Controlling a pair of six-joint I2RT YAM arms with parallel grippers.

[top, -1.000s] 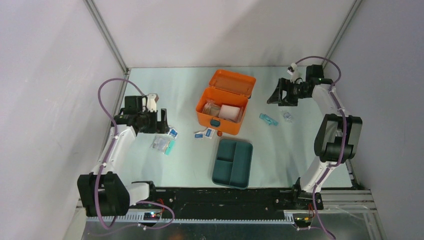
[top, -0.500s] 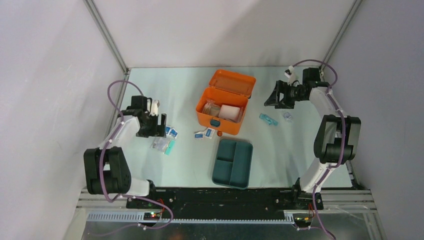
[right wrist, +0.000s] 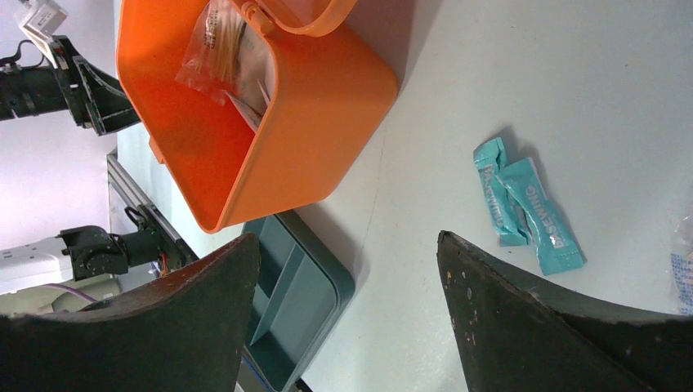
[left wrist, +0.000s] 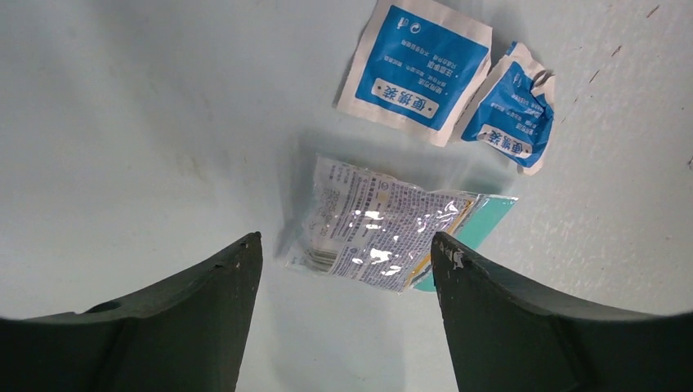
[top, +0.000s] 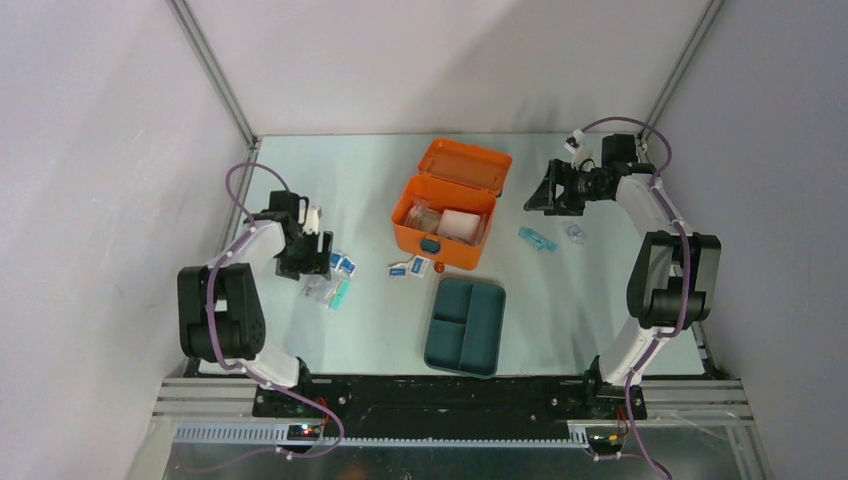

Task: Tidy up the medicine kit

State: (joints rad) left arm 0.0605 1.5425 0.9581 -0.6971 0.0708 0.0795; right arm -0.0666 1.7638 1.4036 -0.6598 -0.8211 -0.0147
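Since a second ago the left arm has leaned a little forward, and its left tool (top: 318, 250) has come down low over the little packets, while the right arm has hardly moved. Both tools have their fingers spread wide apart with nothing between them. Only the dark, dull inner edges of the left tool's fingers (left wrist: 196, 314) show at the bottom of the wrist view; the rest is cut off. Between them lies a clear crinkly packet (left wrist: 380, 224), shiny with glare, and its tiny print is too small to read. It lies on top of a flat teal slip (left wrist: 482, 219), hiding most of it. Just past it sit two blue-and-white paper sachets (left wrist: 414, 72), one square and flat, one smaller and wrinkled at its torn corner. The medicine kit (top: 448, 212) stands in the middle of the pale surface (top: 330, 185), a bright orange smooth plastic box with its lid tipped back. Inside I can make out a white block and a clear bag, but not what they are. The right tool (top: 540, 195) hangs to the kit's right, above two slim teal sachets (right wrist: 525, 205) that lie touching. A dark teal tray (top: 466, 326) with dividers lies in front of the kit.
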